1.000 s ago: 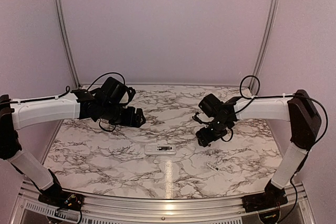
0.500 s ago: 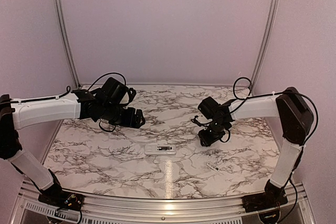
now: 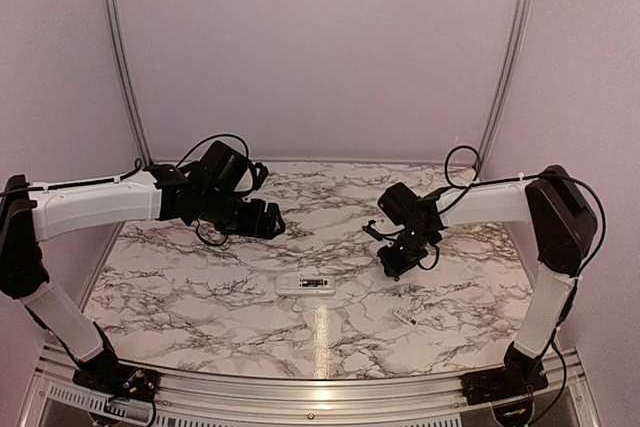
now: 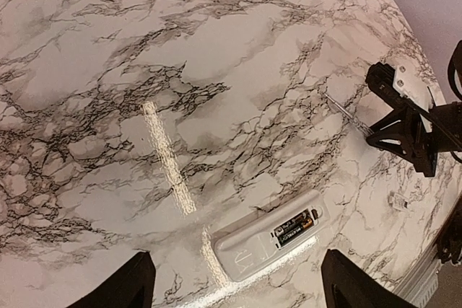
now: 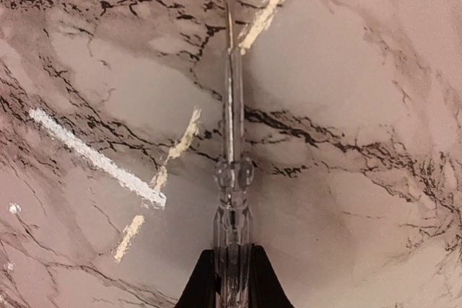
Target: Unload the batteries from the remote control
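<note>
A: Step?
B: Tool in hand: right gripper (image 3: pixel 392 265) clamped on thin rod (image 5: pixel 230 106), two o'clock of remote control (image 3: pixel 304 285), centre of table (image 3: pixel 200 292); batteries (image 4: pixel 294 226) seated inside.
A: And left gripper (image 3: pixel 268 219)?
B: Ten o'clock, fingers apart, empty. Next, I judge: rod tip under a battery.

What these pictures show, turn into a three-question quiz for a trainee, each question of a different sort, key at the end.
1. True or false: the batteries sit inside the remote control.
2. The right gripper is: A) open, B) shut on a thin rod, C) shut on a battery.
3. Fill in: the left gripper, with nothing between its fingers, is ____.

Key: 1 true; 2 B; 3 open.
</note>
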Robot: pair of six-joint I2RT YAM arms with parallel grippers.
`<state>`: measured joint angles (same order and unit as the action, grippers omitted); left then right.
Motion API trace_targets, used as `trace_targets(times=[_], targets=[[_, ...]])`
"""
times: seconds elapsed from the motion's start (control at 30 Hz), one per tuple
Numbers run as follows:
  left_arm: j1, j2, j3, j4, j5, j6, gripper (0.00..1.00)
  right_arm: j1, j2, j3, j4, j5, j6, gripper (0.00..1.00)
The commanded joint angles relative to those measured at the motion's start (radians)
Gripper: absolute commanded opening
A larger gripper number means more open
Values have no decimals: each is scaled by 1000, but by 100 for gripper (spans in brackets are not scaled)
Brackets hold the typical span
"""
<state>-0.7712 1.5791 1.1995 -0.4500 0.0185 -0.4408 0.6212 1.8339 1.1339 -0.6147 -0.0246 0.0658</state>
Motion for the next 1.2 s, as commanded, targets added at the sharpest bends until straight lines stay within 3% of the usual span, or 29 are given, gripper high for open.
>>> trace_targets(times=[0.0,0.53,0.9,1.17], targets=[[3,29,25,33,78,-21,83,-3,-3,59,-43,-29,-14,2],[11,-119,-102,244,208,-252,81,102,-186,165,-114,-61,66,0],[75,-240,-87,214,248,-416,75,224,-260,260,-76,-47,96,0],[82,-189,64,115,336,-473,70,241,-328,259,-30,-62,63,0]])
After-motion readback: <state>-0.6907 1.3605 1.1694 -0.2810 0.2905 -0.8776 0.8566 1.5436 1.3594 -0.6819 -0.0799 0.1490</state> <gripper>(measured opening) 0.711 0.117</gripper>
